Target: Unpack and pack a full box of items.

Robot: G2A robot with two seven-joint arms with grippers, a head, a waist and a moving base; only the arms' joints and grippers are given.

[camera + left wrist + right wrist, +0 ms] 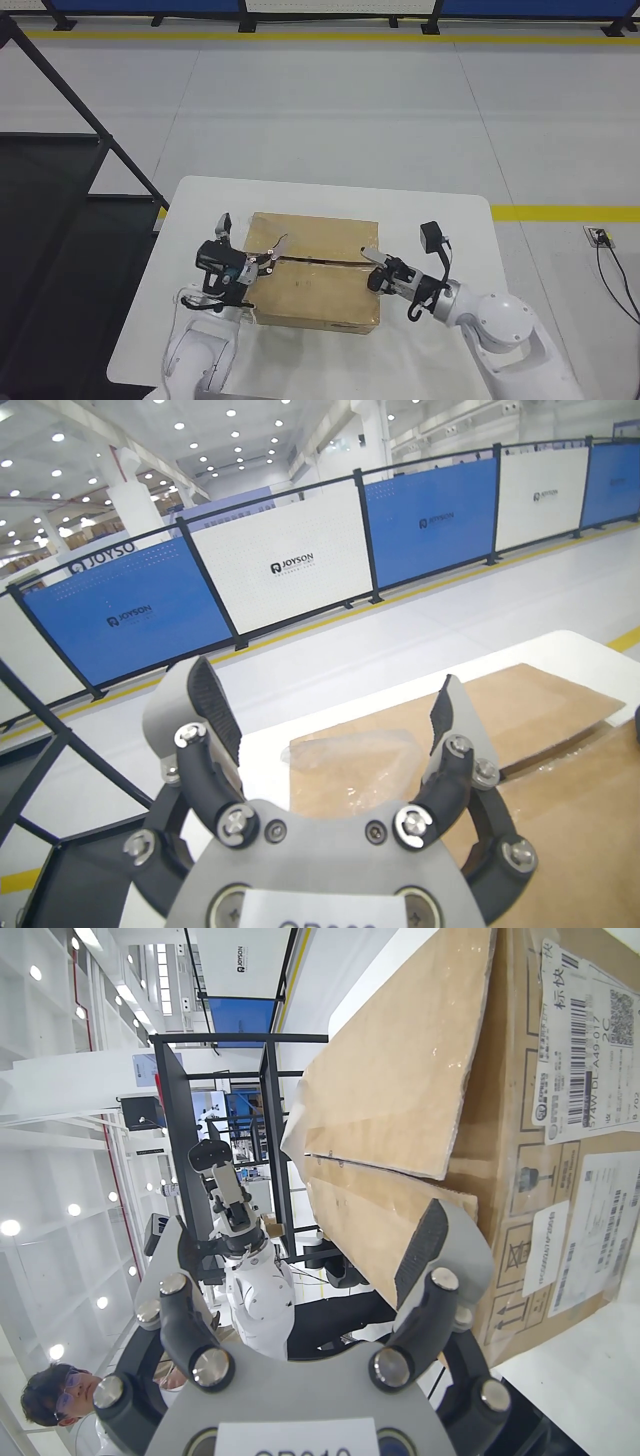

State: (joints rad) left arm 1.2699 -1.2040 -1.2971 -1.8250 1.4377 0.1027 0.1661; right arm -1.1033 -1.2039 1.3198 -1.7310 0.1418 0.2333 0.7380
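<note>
A brown cardboard box point(315, 285) sits in the middle of the white table point(440, 220), its two top flaps folded down with a seam across the middle. My left gripper point(268, 255) hangs open over the box's left edge with nothing in it; in the left wrist view the left gripper point(330, 710) frames the box top point(550, 800) and a loose strip of clear tape point(360, 755). My right gripper point(372, 268) is open at the box's right edge. In the right wrist view one finger point(422, 1253) rests near a flap corner of the box point(525, 1128), whose side bears labels.
A black metal frame point(60, 250) stands off the table's left side. Bare table surface lies behind and to the right of the box. A blue and white barrier fence point(280, 570) lines the far floor.
</note>
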